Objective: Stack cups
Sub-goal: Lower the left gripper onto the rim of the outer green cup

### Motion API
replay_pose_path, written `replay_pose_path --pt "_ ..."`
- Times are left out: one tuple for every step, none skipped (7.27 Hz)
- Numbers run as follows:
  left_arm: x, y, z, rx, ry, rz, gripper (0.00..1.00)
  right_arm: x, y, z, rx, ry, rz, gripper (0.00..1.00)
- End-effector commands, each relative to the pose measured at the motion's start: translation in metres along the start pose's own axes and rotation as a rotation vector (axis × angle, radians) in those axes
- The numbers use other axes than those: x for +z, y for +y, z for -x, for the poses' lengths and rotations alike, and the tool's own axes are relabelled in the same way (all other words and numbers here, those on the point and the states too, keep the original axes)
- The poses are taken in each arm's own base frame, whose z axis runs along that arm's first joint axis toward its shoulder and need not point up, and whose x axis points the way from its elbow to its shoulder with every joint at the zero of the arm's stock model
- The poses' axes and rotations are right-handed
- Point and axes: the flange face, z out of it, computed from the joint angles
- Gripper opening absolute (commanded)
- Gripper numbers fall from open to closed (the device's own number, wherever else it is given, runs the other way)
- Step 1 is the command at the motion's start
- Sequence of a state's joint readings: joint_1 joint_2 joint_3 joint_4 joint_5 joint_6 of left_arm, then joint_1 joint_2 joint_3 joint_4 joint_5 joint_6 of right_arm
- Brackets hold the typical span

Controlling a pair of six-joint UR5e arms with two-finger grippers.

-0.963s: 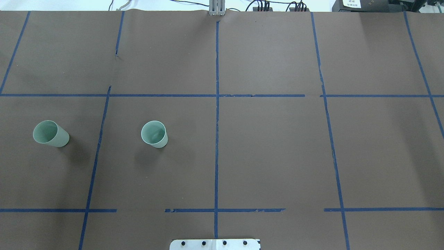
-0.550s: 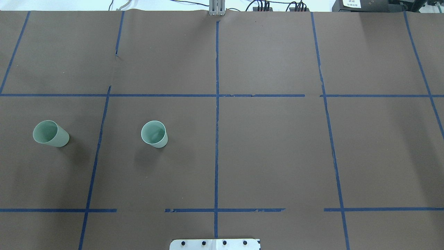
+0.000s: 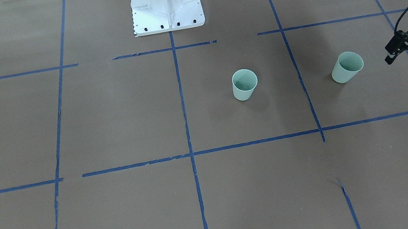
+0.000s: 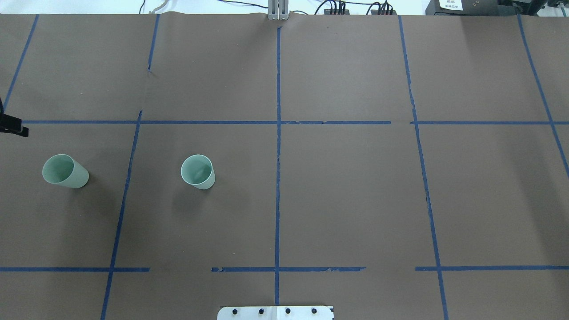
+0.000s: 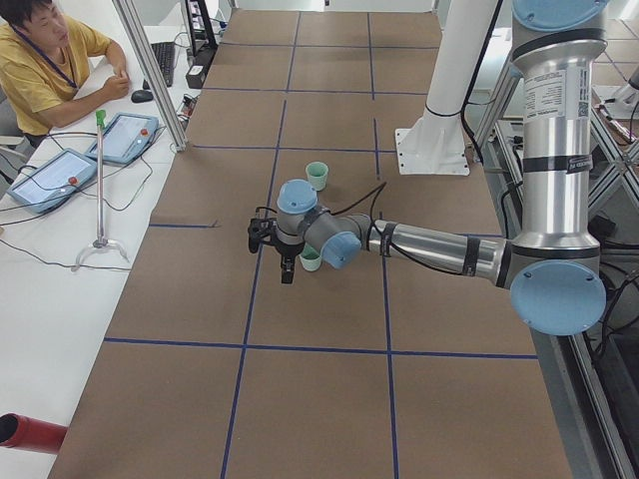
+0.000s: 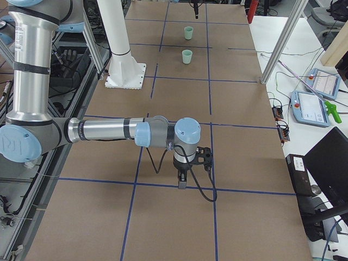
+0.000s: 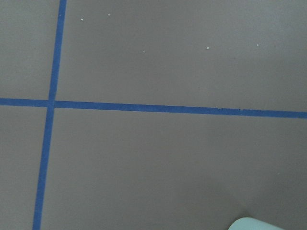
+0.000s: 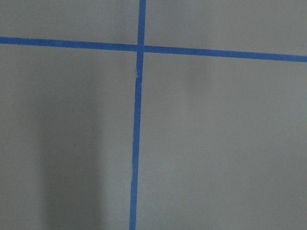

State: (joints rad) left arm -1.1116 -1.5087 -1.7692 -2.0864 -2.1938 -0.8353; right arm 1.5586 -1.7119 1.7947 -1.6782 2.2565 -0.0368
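Two pale mint-green cups stand upright on the brown table, apart from each other. The outer cup (image 4: 65, 171) (image 3: 346, 67) is near the table's left end. The inner cup (image 4: 198, 172) (image 3: 244, 84) is closer to the centre line. My left gripper (image 3: 404, 55) hovers open and empty just outboard of the outer cup, not touching it. One of its fingers (image 4: 17, 130) shows at the overhead view's left edge. The outer cup's rim (image 7: 254, 224) peeks into the left wrist view. My right gripper (image 6: 185, 175) hangs over the table's right half, far from both cups. It is open.
Blue tape lines (image 4: 278, 155) divide the brown table into squares. The white robot pedestal (image 3: 165, 2) stands at the near middle edge. An operator (image 5: 40, 60) sits with tablets beyond the far side. An aluminium post (image 5: 150, 70) stands at that edge.
A finger of my left gripper has come into the overhead view at the left edge, beyond the outer cup. Both cups have stayed where they were.
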Motion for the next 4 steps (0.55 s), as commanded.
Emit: replay_pose_path --pt "0.031 0.018 -0.042 -0.023 -0.002 0.037 1.0 0.0 0.0 0.0 0.001 0.0 -0.001 1.0" --pt "0.037 0.023 -0.046 -0.011 -0.012 0.036 1.0 0.0 0.0 0.0 0.0 0.0 0.0 1.0" --pt "0.037 0.027 -0.043 0.008 0.003 0.027 1.0 0.0 0.0 0.0 0.0 0.0 0.0 1.0" --pt "0.037 0.032 -0.037 0.011 0.004 0.027 1.0 0.0 0.0 0.0 0.001 0.0 -0.001 1.0"
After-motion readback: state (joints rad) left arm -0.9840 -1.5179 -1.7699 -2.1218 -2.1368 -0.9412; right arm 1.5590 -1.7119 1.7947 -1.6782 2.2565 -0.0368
